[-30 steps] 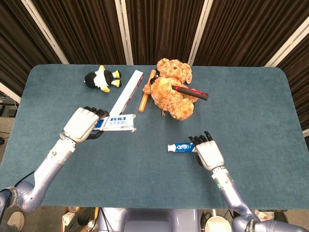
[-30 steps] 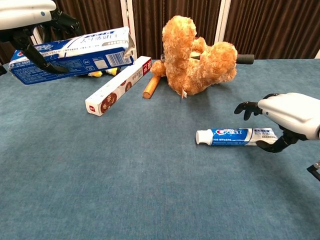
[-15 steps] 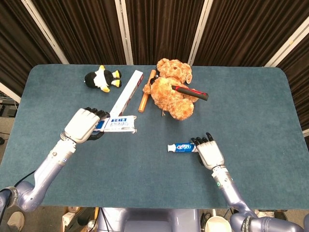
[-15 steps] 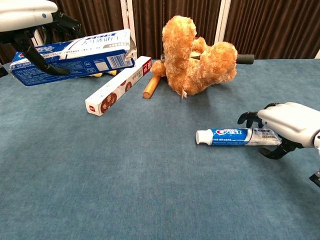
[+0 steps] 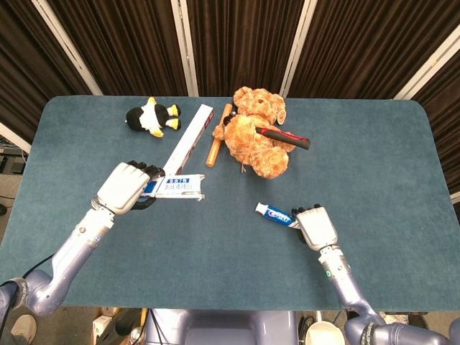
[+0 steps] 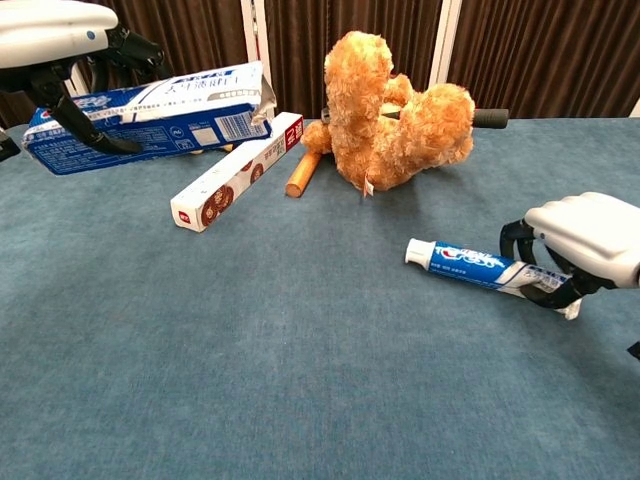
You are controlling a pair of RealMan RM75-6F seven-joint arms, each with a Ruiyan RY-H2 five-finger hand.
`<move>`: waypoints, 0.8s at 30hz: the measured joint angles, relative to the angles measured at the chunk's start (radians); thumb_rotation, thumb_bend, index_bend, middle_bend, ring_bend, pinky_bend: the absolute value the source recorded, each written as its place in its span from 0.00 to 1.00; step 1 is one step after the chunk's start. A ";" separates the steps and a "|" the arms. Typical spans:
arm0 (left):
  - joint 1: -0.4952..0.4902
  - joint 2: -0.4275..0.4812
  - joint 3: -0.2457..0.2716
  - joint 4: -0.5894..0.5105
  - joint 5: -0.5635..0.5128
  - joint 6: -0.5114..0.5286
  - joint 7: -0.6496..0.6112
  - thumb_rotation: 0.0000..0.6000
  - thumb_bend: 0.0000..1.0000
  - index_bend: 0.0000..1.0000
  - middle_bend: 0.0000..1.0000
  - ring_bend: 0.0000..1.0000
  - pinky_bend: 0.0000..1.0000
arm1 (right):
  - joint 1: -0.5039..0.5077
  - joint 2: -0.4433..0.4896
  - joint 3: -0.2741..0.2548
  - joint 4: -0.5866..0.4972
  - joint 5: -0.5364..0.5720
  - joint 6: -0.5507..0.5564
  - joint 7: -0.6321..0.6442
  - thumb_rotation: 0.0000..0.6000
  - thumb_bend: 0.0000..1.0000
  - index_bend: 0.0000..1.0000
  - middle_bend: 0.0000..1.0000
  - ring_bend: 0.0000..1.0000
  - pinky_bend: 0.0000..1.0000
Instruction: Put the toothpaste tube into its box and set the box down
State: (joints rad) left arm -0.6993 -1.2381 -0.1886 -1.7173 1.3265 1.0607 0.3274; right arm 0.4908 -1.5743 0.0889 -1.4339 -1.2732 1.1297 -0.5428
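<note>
My right hand (image 6: 585, 240) grips the tail end of the blue and white toothpaste tube (image 6: 470, 265), fingers curled around it. The tube (image 5: 275, 214) points left with its white cap lifted a little off the table. My left hand (image 5: 126, 187) holds the blue toothpaste box (image 5: 176, 187) above the table at the left, level, with its open flap end toward the middle. In the chest view the box (image 6: 160, 115) hangs at upper left under that left hand (image 6: 55, 25).
A long white and red box (image 5: 190, 136), a wooden stick (image 5: 218, 136), a brown teddy bear (image 5: 255, 136) with a red-handled tool (image 5: 284, 136) across it, and a penguin toy (image 5: 152, 117) lie at the back of the blue table (image 5: 374, 165).
My right hand has closed its fingers around the tube's tail and turned it, so the cap end rose and swung toward the back. The left hand and box barely moved.
</note>
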 measured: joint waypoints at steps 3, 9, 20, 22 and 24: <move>-0.001 -0.004 0.001 0.002 0.000 0.001 -0.003 1.00 0.33 0.37 0.51 0.46 0.50 | -0.002 0.020 -0.002 -0.014 -0.015 0.008 0.008 1.00 0.39 0.66 0.73 0.69 0.52; -0.005 -0.028 0.002 0.012 0.005 0.008 -0.014 1.00 0.33 0.37 0.52 0.46 0.50 | -0.002 0.116 0.004 -0.071 -0.080 0.043 0.047 1.00 0.39 0.66 0.73 0.69 0.52; -0.017 -0.172 -0.014 0.070 -0.005 0.038 -0.075 1.00 0.33 0.38 0.52 0.46 0.50 | 0.010 0.395 0.073 -0.179 -0.157 0.097 0.125 1.00 0.39 0.66 0.73 0.69 0.52; -0.023 -0.213 -0.016 0.098 -0.001 0.046 -0.087 1.00 0.33 0.38 0.52 0.46 0.50 | 0.013 0.452 0.091 -0.195 -0.161 0.100 0.141 1.00 0.39 0.66 0.73 0.69 0.52; -0.027 -0.251 -0.018 0.124 0.003 0.055 -0.100 1.00 0.33 0.38 0.52 0.46 0.50 | 0.015 0.504 0.109 -0.209 -0.166 0.105 0.162 1.00 0.39 0.66 0.73 0.69 0.52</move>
State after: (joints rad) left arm -0.7262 -1.4892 -0.2070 -1.5935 1.3297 1.1153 0.2269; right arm 0.5059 -1.0704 0.1977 -1.6430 -1.4394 1.2343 -0.3811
